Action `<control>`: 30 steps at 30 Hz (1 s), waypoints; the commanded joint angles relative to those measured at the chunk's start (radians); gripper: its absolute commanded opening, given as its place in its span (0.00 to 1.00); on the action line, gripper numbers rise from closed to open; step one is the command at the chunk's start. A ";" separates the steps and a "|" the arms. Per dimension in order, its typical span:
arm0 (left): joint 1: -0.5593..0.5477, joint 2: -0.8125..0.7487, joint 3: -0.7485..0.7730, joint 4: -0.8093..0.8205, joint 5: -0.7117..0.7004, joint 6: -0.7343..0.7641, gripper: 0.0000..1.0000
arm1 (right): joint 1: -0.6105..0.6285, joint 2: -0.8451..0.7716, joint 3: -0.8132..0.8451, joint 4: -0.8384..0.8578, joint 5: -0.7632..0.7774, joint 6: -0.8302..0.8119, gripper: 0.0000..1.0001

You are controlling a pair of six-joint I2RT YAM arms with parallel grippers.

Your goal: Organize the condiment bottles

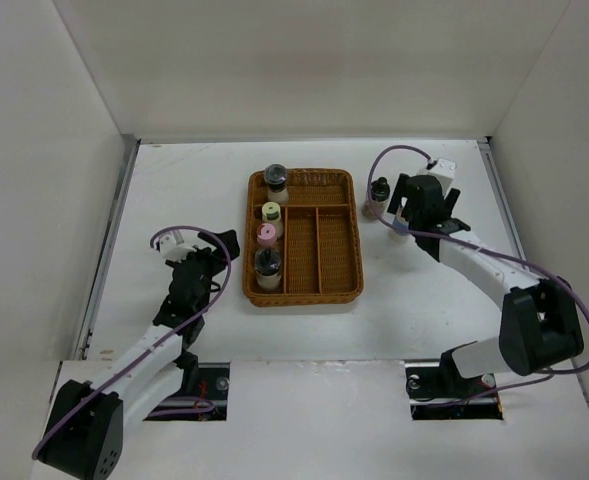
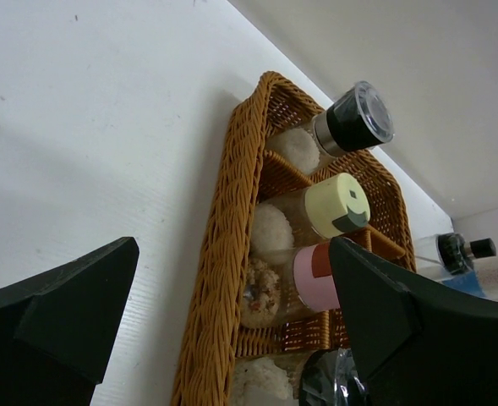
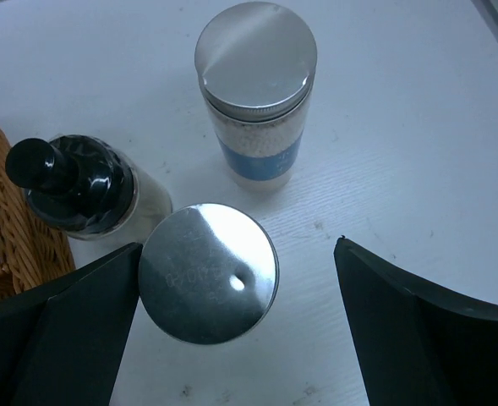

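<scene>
Along the left side of the wicker tray [image 1: 334, 250] stand a far black-capped bottle [image 1: 275, 180], a pale-yellow-capped jar [image 1: 271, 212], a pink-capped jar [image 1: 266, 236] and a near black-capped jar [image 1: 268, 265]. On the bench [image 1: 174, 180] to the right of the tray are a black-topped bottle [image 3: 71, 186], a blue-labelled jar [image 3: 255, 93] whose print is too blurred to read, and a silver-lidded jar [image 3: 208, 272] with illegible stamped characters, this last between the spread fingers of the right end effector [image 3: 236, 247]. The left end effector [image 2: 232, 245] is open and empty beside the tray.
</scene>
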 commanded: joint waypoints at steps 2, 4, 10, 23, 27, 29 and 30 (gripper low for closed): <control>0.005 0.024 -0.007 0.074 0.020 -0.024 1.00 | -0.002 0.033 0.056 0.032 -0.071 0.003 0.97; 0.003 0.032 -0.007 0.077 0.024 -0.027 1.00 | 0.000 0.049 0.060 0.054 -0.074 0.000 0.92; 0.014 0.024 -0.011 0.079 0.024 -0.027 1.00 | 0.036 0.007 0.028 0.052 0.004 0.020 0.53; 0.029 0.073 -0.011 0.103 0.063 -0.055 1.00 | 0.327 -0.137 0.198 -0.080 0.169 -0.020 0.46; 0.045 0.067 -0.016 0.100 0.067 -0.058 1.00 | 0.342 0.010 0.334 0.055 0.075 -0.084 0.46; 0.049 0.056 -0.017 0.096 0.075 -0.062 1.00 | 0.342 0.085 0.393 0.113 0.044 -0.104 0.46; 0.051 0.055 -0.019 0.096 0.073 -0.062 1.00 | 0.342 0.126 0.431 0.130 0.027 -0.108 0.46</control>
